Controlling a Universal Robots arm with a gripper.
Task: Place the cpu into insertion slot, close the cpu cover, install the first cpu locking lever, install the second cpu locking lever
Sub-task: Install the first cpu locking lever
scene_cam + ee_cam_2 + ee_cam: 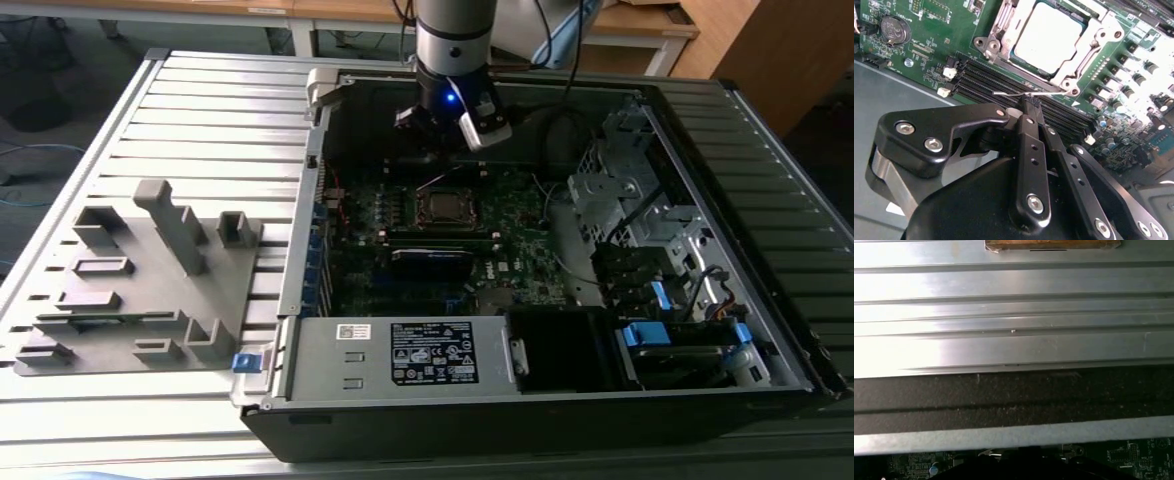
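**Gripper.** The black two-finger gripper (1032, 103) hangs inside the open black computer case (747, 385), below the grey robot arm (451, 40). In the second wrist view its fingers (1029, 145) lie pressed together with no gap between them. The fingertips meet a thin silvery wire locking lever (1009, 93) that runs crosswise at their ends. The wire is not pinched between the tips, at most touched.

**Task parts.** Just beyond the fingertips lies the small square black insertion slot (423, 206). The flat square cpu with the dull silver-grey top (1051, 35) sits in this slot. The silvery metal cpu cover with the square cut-out (1085, 52) lies flat down around the chip.

**Surroundings.**
- The long narrow black memory slots (989, 82) run directly under the fingertips, on the green circuit board (929, 55).
- A round silver coin battery (894, 29) sits well to one side of the fingers.
- The case rests on a ribbed grey metal table (1014, 315).
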